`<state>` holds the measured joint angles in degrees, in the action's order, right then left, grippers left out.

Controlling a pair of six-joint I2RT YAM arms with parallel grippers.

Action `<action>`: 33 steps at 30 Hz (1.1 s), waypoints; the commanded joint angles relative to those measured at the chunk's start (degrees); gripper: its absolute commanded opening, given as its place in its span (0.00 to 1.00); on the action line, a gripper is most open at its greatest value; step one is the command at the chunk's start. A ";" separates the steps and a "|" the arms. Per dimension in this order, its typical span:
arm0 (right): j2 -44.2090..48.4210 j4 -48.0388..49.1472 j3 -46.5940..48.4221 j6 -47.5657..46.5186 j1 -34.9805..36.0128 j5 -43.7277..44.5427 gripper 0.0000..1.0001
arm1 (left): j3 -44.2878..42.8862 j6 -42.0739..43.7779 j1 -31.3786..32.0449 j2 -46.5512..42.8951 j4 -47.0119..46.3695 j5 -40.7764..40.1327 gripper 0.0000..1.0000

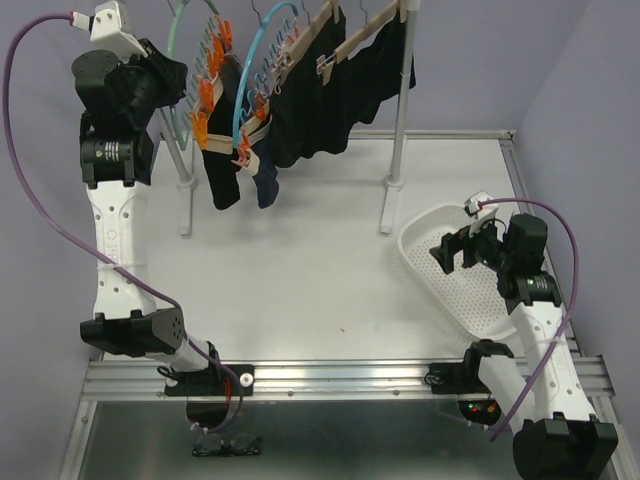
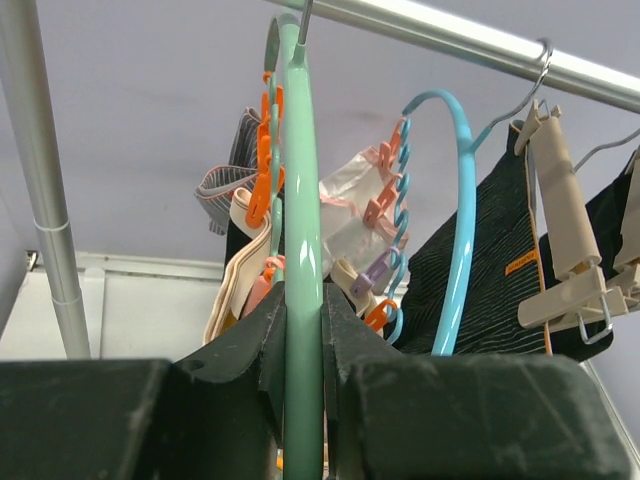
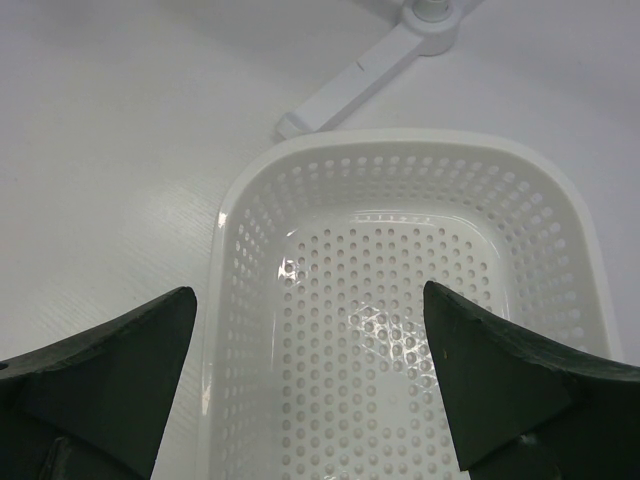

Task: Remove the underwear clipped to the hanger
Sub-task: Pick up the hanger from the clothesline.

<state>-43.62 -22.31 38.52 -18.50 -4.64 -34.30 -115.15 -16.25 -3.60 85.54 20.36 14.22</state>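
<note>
Underwear (image 1: pixel 300 110) (mostly black) hangs clipped below the rail (image 2: pixel 480 40). At the rail's left end, the left end effector (image 2: pixel 302 300) is clenched on a mint-green hanger (image 2: pixel 300 180). Right of the rail and lower, the right end effector (image 3: pixel 308 292) is released, jaws wide, above a white basket (image 3: pixel 400 140).

You get bright, even overhead light in all three views. Your table (image 1: pixel 300 290) is nearly washed out, with only faint, soft shadows. Glare spots sit on the basket (image 3: pixel 400 180) floor near centre. The left gripper (image 2: pixel 300 330) at 6 o'clock is blurred, and the rail (image 2: pixel 450 38) at 1 o'clock gleams.
</note>
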 commanded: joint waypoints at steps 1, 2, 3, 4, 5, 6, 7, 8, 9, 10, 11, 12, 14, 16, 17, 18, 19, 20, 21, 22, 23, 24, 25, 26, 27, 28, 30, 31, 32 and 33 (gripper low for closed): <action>0.37 0.77 -0.03 -0.83 0.07 -0.24 1.00 | 2.47 1.92 -0.18 -5.55 -10.43 -1.21 0.00; 0.37 0.86 -0.11 -0.83 0.07 -0.32 1.00 | 4.65 2.45 -0.18 -7.04 -10.60 -1.56 0.00; 0.55 0.77 -0.03 -0.92 0.07 -0.32 1.00 | 5.72 2.71 -0.18 -7.92 -10.78 -2.00 0.00; 0.55 0.77 -0.03 -0.83 0.07 -0.41 1.00 | 7.03 2.89 -0.27 -8.80 -10.87 -2.70 0.00; 0.46 0.77 -0.03 -0.83 0.07 -0.50 1.00 | 9.75 3.07 -0.18 -10.81 -11.56 -3.57 0.00; 0.55 0.77 -0.11 -0.83 0.07 -0.50 1.00 | 11.08 3.07 -0.18 -11.70 -11.74 -3.93 0.00; 0.55 0.77 -0.03 -0.92 0.07 -0.59 1.00 | 12.40 3.15 -0.27 -12.75 -11.83 -4.28 0.00; 0.55 0.77 -0.11 -0.83 0.07 -0.59 1.00 | 15.02 3.15 -0.27 -14.59 -12.18 -4.55 0.00; 0.64 0.77 -0.11 -0.83 0.07 -0.59 1.00 | 16.18 2.98 -0.18 -15.48 -12.19 -4.72 0.00; 0.55 0.77 -0.11 -0.83 0.07 -0.59 1.00 | 17.41 2.89 -0.18 -17.23 -12.19 -4.73 0.00; 0.55 0.77 -0.03 -0.92 0.07 -0.59 1.00 | 18.72 2.63 -0.18 -18.12 -12.10 -4.73 0.00; 0.55 0.77 -0.03 -0.92 0.07 -0.59 1.00 | 21.26 2.11 -0.27 -19.08 -11.92 -4.38 0.00; 0.64 0.77 -0.03 -1.01 0.07 -0.50 1.00 | 25.56 1.40 -0.18 -22.16 -11.49 -4.11 0.00; 0.72 0.77 -0.03 -1.01 0.07 -0.41 1.00 | 28.92 0.17 -0.18 -26.01 -11.31 -3.76 0.00; 0.72 0.77 -0.03 -1.10 0.07 -0.41 1.00 | 32.50 -0.36 -0.18 -27.43 -11.22 -3.76 0.00; 0.72 0.77 -0.03 -1.10 0.07 -0.41 1.00 | 34.19 -0.97 -0.27 -28.83 -11.05 -3.67 0.00; 0.81 0.77 -0.03 -1.18 0.07 -0.50 1.00 | 35.77 -1.58 -0.27 -30.24 -10.78 -3.67 0.00; 0.73 0.77 -0.11 -1.27 0.07 -0.33 1.00 | 38.75 -2.64 -0.18 -32.95 -10.26 -3.32 0.00; 0.72 0.68 -0.03 -1.27 0.07 -0.41 1.00 | 40.17 -3.17 -0.27 -34.46 -9.90 -3.06 0.00; 0.81 0.68 -0.11 -1.36 0.16 -0.33 1.00 | 41.66 -3.78 -0.27 -35.78 -9.90 -2.79 0.00; 0.81 0.68 -0.03 -1.36 0.08 -0.32 1.00 | 44.46 -5.18 -0.27 -38.66 -9.55 -2.44 0.00; 0.81 0.68 -0.03 -1.45 0.07 -0.32 1.00 | 45.71 -5.80 -0.18 -40.00 -9.29 -2.01 0.00; 0.99 0.68 -0.03 -1.45 0.07 -0.41 1.00 | 46.94 -6.68 -0.18 -41.31 -9.02 -1.57 0.00; 0.90 0.68 -0.11 -1.54 0.07 -0.41 1.00 | 48.08 -8.08 -0.18 -44.03 -8.50 -1.21 0.00; 0.90 0.68 -0.03 -1.62 0.07 -0.59 1.00 | 50.27 -8.97 -0.27 -45.27 -8.15 -0.43 0.00; 0.90 0.60 -0.11 -1.63 0.07 -0.76 1.00 | 51.33 -9.76 -0.18 -46.59 -7.97 0.10 0.00; 0.99 0.60 -0.12 -1.71 0.07 -0.85 1.00 | 55.28 -13.53 -0.18 -52.02 -7.62 1.77 0.00; 0.99 0.60 -0.11 -1.80 0.07 -0.94 1.00 | 56.78 -14.59 -0.18 -53.62 -7.88 2.39 0.00; 1.16 0.60 -0.11 -1.89 0.07 -0.94 1.00 | 58.27 -15.99 -0.18 -55.11 -8.23 2.83 0.00; 1.16 0.60 -0.11 -1.98 0.07 -0.94 1.00 | 61.25 -17.14 -0.18 -56.69 -8.49 3.01 0.00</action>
<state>-43.48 -22.35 38.52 -19.51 -4.64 -34.37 -58.43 -26.92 -3.60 34.74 19.49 13.72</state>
